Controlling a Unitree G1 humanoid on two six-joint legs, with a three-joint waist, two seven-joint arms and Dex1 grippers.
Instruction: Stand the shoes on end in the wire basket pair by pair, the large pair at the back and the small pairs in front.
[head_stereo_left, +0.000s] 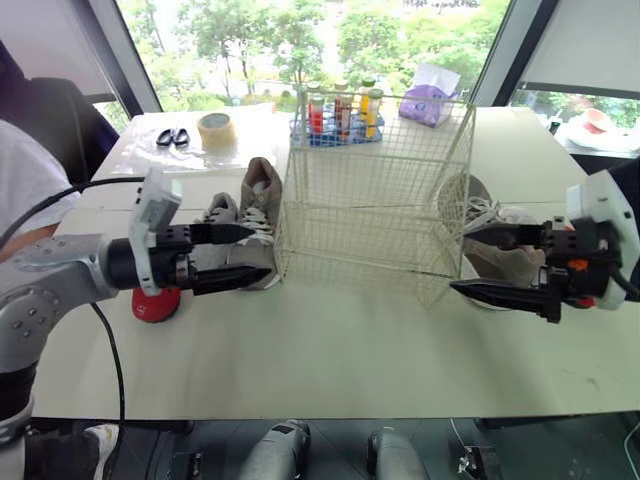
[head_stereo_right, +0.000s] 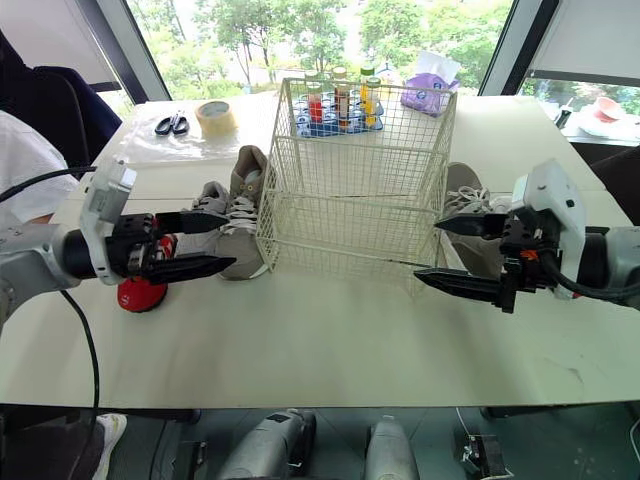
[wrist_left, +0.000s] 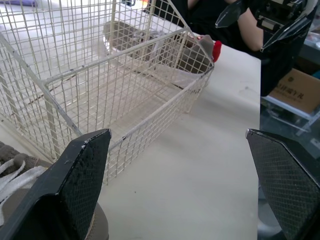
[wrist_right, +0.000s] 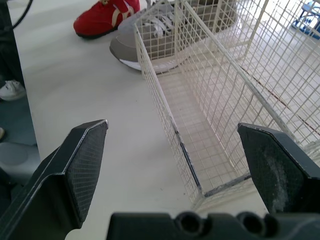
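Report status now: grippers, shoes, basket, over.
Left gripper open, empty. Right gripper open, empty. Wire basket empty; left shoes, right shoes lie beside it. Nothing blocks.

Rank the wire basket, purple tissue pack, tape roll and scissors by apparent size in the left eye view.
1. cream wire basket
2. purple tissue pack
3. beige roll of tape
4. black-handled scissors, much smaller than the tape

Your wire basket (head_stereo_left: 375, 215) stands between the left shoes (head_stereo_left: 255, 215) and right shoes (head_stereo_left: 500, 262). Your left gripper (head_stereo_left: 258, 252) and right gripper (head_stereo_left: 460, 260) gape beside them, perhaps touching.
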